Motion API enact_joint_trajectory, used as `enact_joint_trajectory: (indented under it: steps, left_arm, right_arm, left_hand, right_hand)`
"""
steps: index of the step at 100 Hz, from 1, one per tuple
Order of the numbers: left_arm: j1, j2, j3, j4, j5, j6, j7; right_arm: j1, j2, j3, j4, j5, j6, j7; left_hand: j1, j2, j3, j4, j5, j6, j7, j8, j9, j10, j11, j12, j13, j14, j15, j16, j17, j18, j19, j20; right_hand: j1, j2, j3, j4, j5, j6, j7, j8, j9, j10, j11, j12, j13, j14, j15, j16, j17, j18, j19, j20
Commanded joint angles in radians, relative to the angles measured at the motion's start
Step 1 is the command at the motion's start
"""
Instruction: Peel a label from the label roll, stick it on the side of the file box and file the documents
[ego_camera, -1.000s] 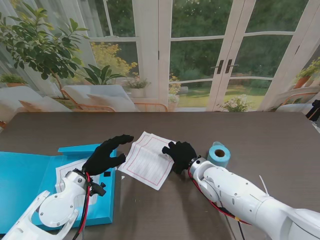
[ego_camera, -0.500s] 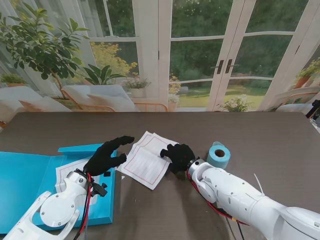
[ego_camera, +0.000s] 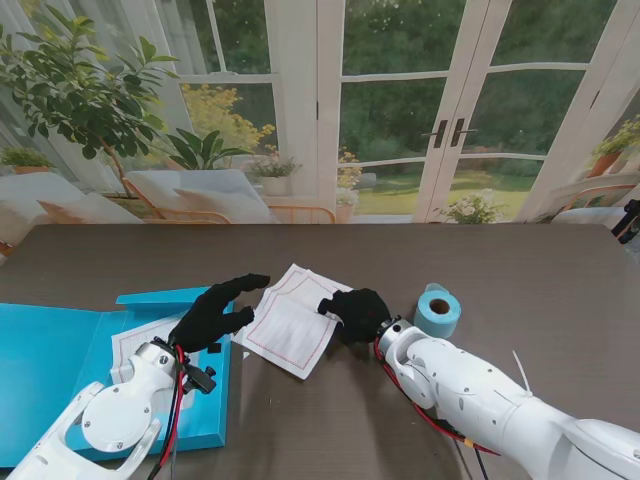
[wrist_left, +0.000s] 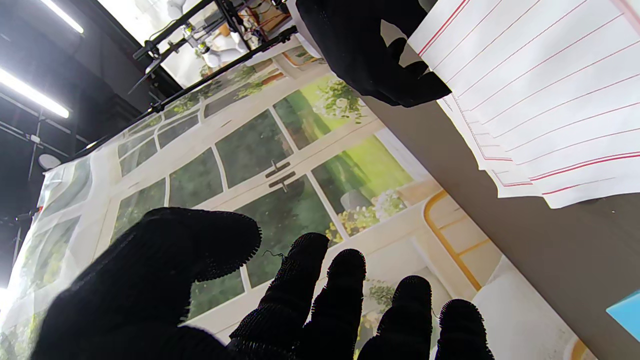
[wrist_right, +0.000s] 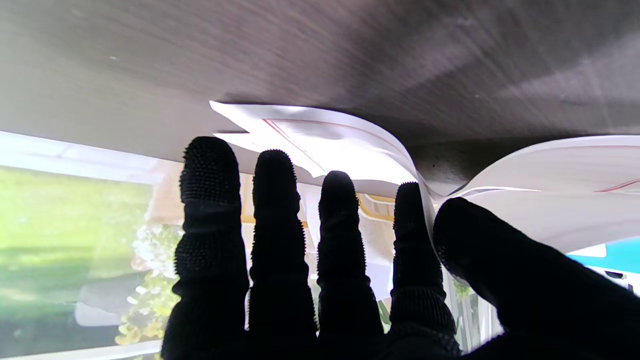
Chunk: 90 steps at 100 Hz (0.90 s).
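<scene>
**Right hand closes on the ruled sheets at the middle of the desk**

The documents are a thin stack of white sheets ruled with fine lines and framed by a red margin line. They lie on the dark wood-grain desk, between the two hands, with their far corners fanned slightly apart. The right edge of the stack is lifted and curled: in the right wrist view the paper bends up off the desk and passes between the thumb and the nearest finger. The right hand is therefore closing on that edge of the documents, the other fingers lying straight and close together.

The left hand hovers over the right edge of the file box, its fingers spread and holding nothing; the left wrist view shows the fingertips apart, with the sheets and the right hand beyond them.

The file box is bright blue and lies opened flat at the left of the desk, with a white sheet inside it. The label roll is a pale blue ring with a brown core, standing on the desk just to the right of the right hand, apart from the papers.
</scene>
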Motion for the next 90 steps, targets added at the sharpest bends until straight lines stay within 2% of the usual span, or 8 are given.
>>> enact_joint_trajectory:
  steps: [1, 3, 8, 22, 32, 53, 76, 90]
  left_arm:
    - [0.002, -0.006, 0.001, -0.009, -0.006, 0.007, -0.021]
    - [0.003, -0.006, 0.001, -0.009, -0.007, 0.009, -0.021]
    - [0.003, -0.006, 0.001, -0.011, -0.01, 0.013, -0.021]
    - [0.002, -0.007, 0.004, -0.013, -0.022, 0.02, -0.023]
    - [0.0, -0.006, 0.005, -0.014, -0.028, 0.025, -0.028]
    - [0.002, -0.006, 0.001, -0.018, -0.037, 0.03, -0.035]
    - [0.007, -0.007, -0.001, -0.023, -0.042, 0.037, -0.033]
    - [0.009, -0.008, -0.002, -0.026, -0.043, 0.04, -0.031]
  right_arm:
    - [-0.003, -0.002, 0.0, -0.005, -0.007, -0.013, 0.004]
    - [-0.003, -0.002, 0.0, -0.006, -0.009, -0.015, 0.002]
    - [-0.004, 0.002, 0.004, -0.012, -0.015, -0.018, -0.005]
    - [-0.007, 0.003, 0.018, -0.02, -0.021, -0.032, -0.027]
    - [-0.01, -0.004, 0.03, -0.015, -0.013, -0.042, -0.044]
    - [-0.002, -0.022, 0.023, 0.015, -0.004, -0.07, -0.088]
    - [-0.01, -0.02, 0.055, -0.016, -0.012, -0.072, -0.111]
    - [-0.021, -0.005, 0.088, -0.062, -0.03, -0.067, -0.113]
  left_hand:
    - [-0.014, 0.033, -0.011, -0.028, 0.017, 0.003, -0.016, -0.005, 0.002, -0.004, -0.007, -0.002, -0.001, -0.007, -0.01, -0.01, -0.011, -0.028, -0.029, -0.001]
    - [-0.014, 0.035, -0.012, -0.029, 0.016, 0.005, -0.016, -0.005, 0.002, -0.006, -0.007, -0.002, -0.002, -0.006, -0.011, -0.01, -0.011, -0.027, -0.029, -0.001]
    - [-0.013, 0.038, -0.012, -0.03, 0.016, 0.005, -0.016, -0.006, 0.001, -0.005, -0.008, -0.002, -0.002, -0.005, -0.011, -0.01, -0.012, -0.027, -0.029, -0.001]
    - [-0.015, 0.053, -0.016, -0.035, 0.015, 0.004, -0.019, -0.007, 0.001, -0.004, -0.009, -0.002, -0.001, -0.005, -0.011, -0.01, -0.012, -0.026, -0.029, -0.001]
    - [-0.016, 0.062, -0.019, -0.039, 0.013, 0.005, -0.02, -0.008, -0.001, -0.003, -0.01, -0.003, -0.001, -0.005, -0.011, -0.011, -0.012, -0.025, -0.03, -0.001]
    - [-0.019, 0.088, -0.026, -0.05, 0.014, 0.005, -0.021, -0.008, -0.001, -0.001, -0.01, -0.003, -0.002, -0.005, -0.011, -0.011, -0.013, -0.026, -0.03, -0.002]
    - [-0.02, 0.101, -0.029, -0.057, 0.016, 0.008, -0.021, -0.009, -0.001, 0.0, -0.011, -0.003, -0.002, -0.006, -0.011, -0.011, -0.015, -0.026, -0.032, -0.002]
    - [-0.02, 0.105, -0.03, -0.059, 0.014, 0.009, -0.022, -0.009, -0.001, 0.003, -0.011, -0.003, -0.003, -0.003, -0.011, -0.011, -0.016, -0.027, -0.032, -0.003]
  right_hand:
    - [0.043, -0.012, 0.003, -0.051, 0.044, -0.042, 0.054, -0.044, 0.038, -0.035, 0.004, -0.003, 0.05, -0.014, -0.004, 0.003, -0.347, -0.023, 0.06, -0.023]
    - [0.052, -0.03, 0.009, -0.076, 0.058, -0.052, 0.082, -0.079, 0.055, -0.043, 0.0, -0.004, 0.059, -0.016, -0.004, 0.005, -0.343, -0.023, 0.063, -0.027]
    - [0.076, -0.07, 0.017, -0.122, 0.099, -0.081, 0.12, -0.108, 0.097, -0.059, -0.012, -0.009, 0.086, -0.027, -0.004, 0.006, -0.331, -0.027, 0.069, -0.03]
    - [0.129, -0.153, 0.05, -0.17, 0.179, -0.092, 0.199, -0.139, 0.249, -0.076, -0.039, -0.015, 0.196, -0.052, 0.003, 0.016, -0.251, -0.042, 0.108, -0.028]
    - [0.191, -0.224, 0.083, -0.185, 0.234, -0.038, 0.251, -0.155, 0.351, -0.064, -0.071, -0.017, 0.283, -0.073, 0.018, 0.033, -0.154, -0.055, 0.165, -0.02]
    - [0.233, -0.303, 0.13, -0.203, 0.324, -0.045, 0.347, -0.162, 0.486, -0.046, -0.088, 0.013, 0.414, -0.111, 0.048, 0.069, -0.04, -0.083, 0.203, -0.022]
    - [0.237, -0.317, 0.154, -0.212, 0.343, -0.039, 0.395, -0.15, 0.537, -0.028, -0.085, 0.045, 0.471, -0.108, 0.078, 0.103, 0.008, -0.092, 0.206, -0.027]
    - [0.238, -0.315, 0.155, -0.215, 0.339, -0.035, 0.402, -0.149, 0.541, -0.022, -0.087, 0.054, 0.475, -0.105, 0.081, 0.115, 0.013, -0.09, 0.205, -0.028]
